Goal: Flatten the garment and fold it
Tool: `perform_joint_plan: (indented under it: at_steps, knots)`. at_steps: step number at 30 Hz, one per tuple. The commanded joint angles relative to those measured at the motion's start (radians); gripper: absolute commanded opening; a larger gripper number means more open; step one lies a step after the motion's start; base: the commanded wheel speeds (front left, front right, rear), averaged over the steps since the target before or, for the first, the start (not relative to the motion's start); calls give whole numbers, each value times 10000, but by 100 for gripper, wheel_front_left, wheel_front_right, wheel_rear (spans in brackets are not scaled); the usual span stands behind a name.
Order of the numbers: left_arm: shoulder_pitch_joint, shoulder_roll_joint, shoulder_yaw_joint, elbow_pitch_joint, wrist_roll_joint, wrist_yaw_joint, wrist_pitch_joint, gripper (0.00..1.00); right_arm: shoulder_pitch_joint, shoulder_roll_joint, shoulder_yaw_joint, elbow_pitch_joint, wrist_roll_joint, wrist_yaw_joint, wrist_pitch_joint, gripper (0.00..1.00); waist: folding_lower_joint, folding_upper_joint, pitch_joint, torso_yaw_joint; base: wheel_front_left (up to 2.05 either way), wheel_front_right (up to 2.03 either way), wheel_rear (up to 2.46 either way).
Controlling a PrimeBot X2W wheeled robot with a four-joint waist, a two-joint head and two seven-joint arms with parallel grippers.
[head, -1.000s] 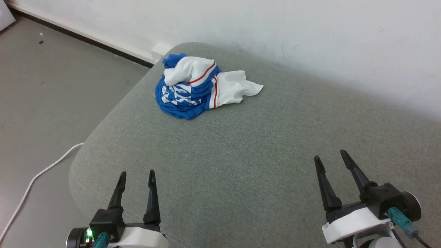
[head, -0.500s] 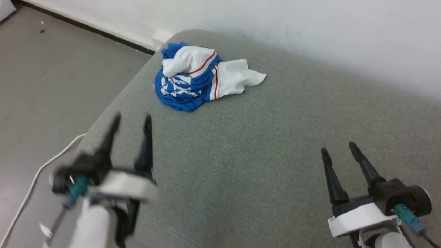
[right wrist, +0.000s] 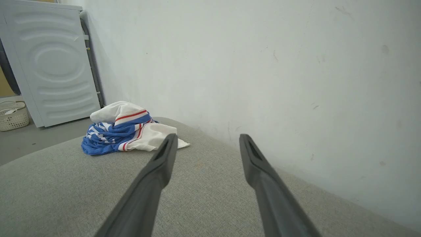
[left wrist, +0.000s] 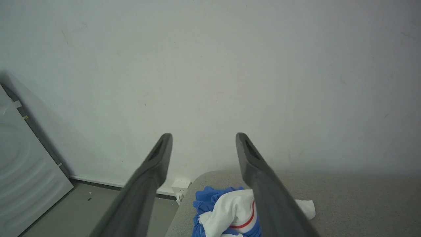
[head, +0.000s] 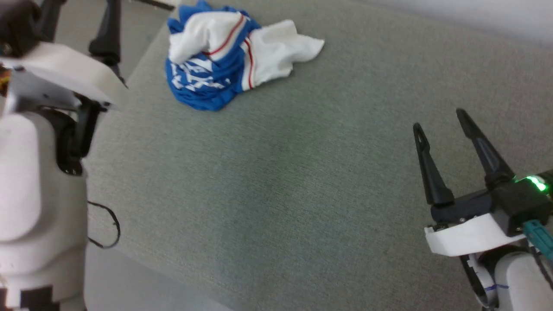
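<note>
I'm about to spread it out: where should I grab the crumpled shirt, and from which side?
Probably the white sleeve sticking out on the right of the shirt. It lies nearly flat on the cushion, clear of the bunched blue heap, so a single layer can be pinched. Come in low from the right with the open right gripper.
</note>
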Motion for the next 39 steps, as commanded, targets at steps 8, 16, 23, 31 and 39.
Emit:
perform_joint_plan:
  at_steps: [8,16,23,31,39]
  knots:
    - [-1331,865,-437,2031,-808,-286,1205,100,-420,-331,52,-1207,47,-19,601,100,-4,0,1943,-1138,0,0,0]
    - [-1790,1533,-953,3411,-1204,-326,2136,100,-789,-520,209,-1991,142,-19,1058,100,-4,0,2899,-1766,0,0,0]
    - [-1562,1547,-1321,4194,-2014,-334,2908,100,-734,-638,-61,-2256,228,-19,1226,100,-4,0,3322,-1990,0,0,0]
    - [-1468,1710,-1509,4755,-1756,-39,2985,0,-861,-580,15,-2268,346,-19,1252,100,-4,0,3346,-2116,0,0,0]
    - [-1619,2085,-1386,4903,-1632,51,2304,0,-861,-393,76,-1854,515,-19,966,100,-4,0,2663,-2215,0,0,0]
